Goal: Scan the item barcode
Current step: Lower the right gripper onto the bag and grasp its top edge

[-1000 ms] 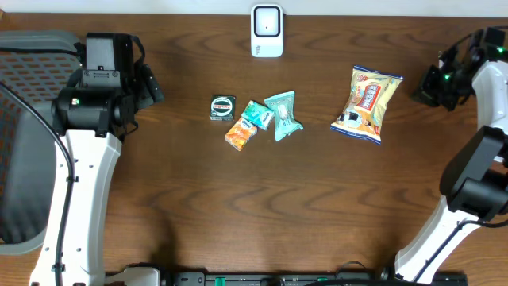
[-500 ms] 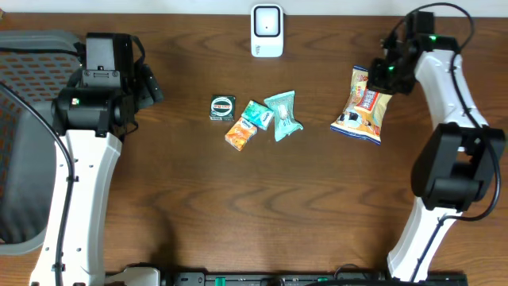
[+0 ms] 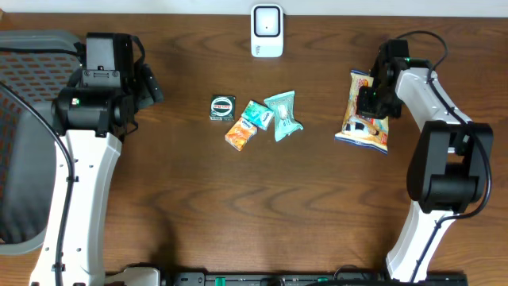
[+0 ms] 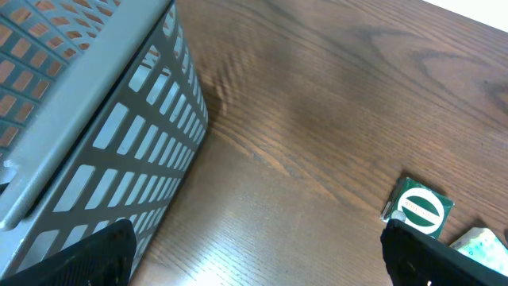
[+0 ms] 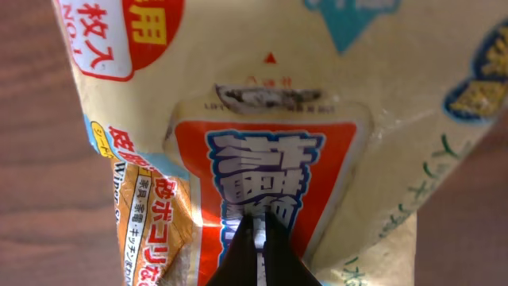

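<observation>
Pincer [image 5: 255, 229] closed, touching centre of bag [image 5: 381, 103].

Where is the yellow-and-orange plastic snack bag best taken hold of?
Probably at the flat sealed edge of the yellow-and-orange plastic snack bag nearest the robot, coming from above: it lies flat, and its middle looks too puffed to pinch.

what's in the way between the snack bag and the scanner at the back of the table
Nothing visible: only bare tabletop lies between the snack bag and the scanner. The small packets sit off that line, nearer the front.
</observation>
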`<state>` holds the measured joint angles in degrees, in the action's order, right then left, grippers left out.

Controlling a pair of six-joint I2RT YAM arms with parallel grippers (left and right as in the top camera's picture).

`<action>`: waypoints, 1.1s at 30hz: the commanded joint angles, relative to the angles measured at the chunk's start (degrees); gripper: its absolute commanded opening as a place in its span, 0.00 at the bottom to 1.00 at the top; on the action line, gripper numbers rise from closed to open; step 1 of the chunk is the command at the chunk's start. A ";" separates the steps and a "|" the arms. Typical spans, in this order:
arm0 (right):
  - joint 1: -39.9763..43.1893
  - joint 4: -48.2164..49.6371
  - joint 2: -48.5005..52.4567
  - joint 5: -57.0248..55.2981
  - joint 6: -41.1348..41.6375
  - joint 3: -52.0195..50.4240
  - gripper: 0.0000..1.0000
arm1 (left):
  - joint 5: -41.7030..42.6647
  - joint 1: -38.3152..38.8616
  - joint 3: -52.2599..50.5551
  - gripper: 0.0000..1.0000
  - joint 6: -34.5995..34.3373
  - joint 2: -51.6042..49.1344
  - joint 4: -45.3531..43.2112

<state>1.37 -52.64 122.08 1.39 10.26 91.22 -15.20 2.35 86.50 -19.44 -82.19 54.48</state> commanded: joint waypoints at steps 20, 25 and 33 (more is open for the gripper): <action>-1.14 -23.98 -1.95 3.93 -1.75 11.34 0.01 | -0.74 -0.20 0.20 0.98 0.74 -0.22 0.20; -2.58 -18.45 -1.95 3.87 -1.44 0.39 0.01 | -0.74 -0.20 0.20 0.98 0.74 -0.22 0.20; -2.75 -12.61 -2.25 7.89 -0.04 -3.98 0.01 | -0.74 -0.20 0.20 0.98 0.74 -0.22 0.20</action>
<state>-1.37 -64.79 120.57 6.48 9.63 85.56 -15.20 2.35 86.52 -19.44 -82.19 54.48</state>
